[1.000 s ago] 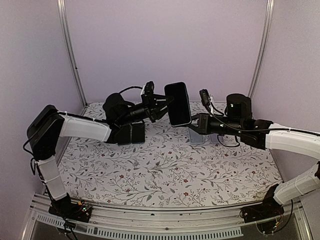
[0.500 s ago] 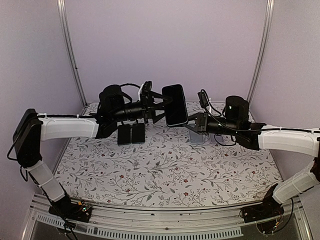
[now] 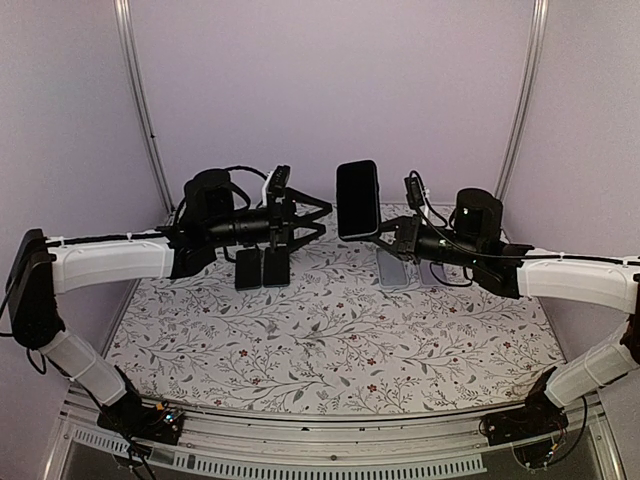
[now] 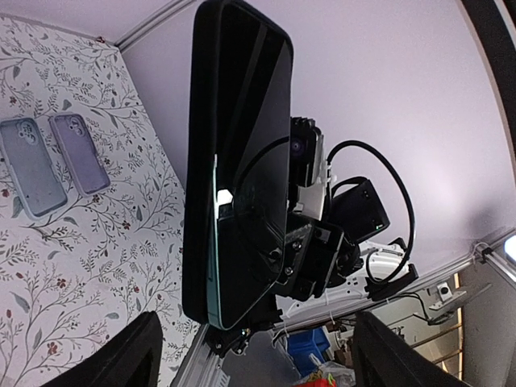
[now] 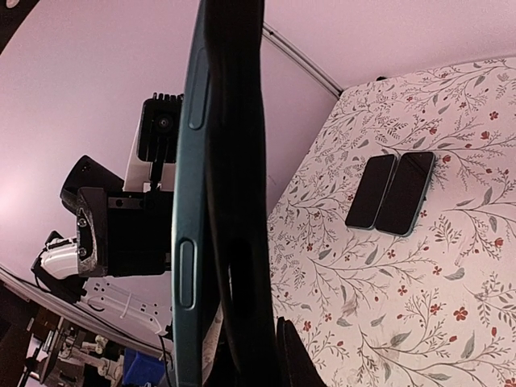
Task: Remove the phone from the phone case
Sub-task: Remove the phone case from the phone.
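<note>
The phone (image 3: pixel 358 200) stands upright in the air above the table's far middle, screen dark, inside a black phone case (image 4: pixel 201 161). Along one lower side the phone's teal edge (image 5: pixel 187 201) stands slightly out of the case (image 5: pixel 234 210). My right gripper (image 3: pixel 386 243) is shut on the bottom end of the cased phone; one finger (image 5: pixel 292 355) shows behind the case. My left gripper (image 3: pixel 318 220) hangs open a short way left of the phone, touching nothing, and its fingertips (image 4: pixel 133 355) frame the phone from a distance.
Two bare dark phones (image 3: pixel 262 268) lie side by side on the floral table (image 3: pixel 330 340) under the left arm. Two empty greyish cases (image 3: pixel 392 270) lie below the right gripper, seen as cases (image 4: pixel 52 161) in the left wrist view. Purple walls enclose the back and sides.
My left gripper opened, let go of the phone and drew back to the left. The right gripper stayed shut and raised the phone slightly.
</note>
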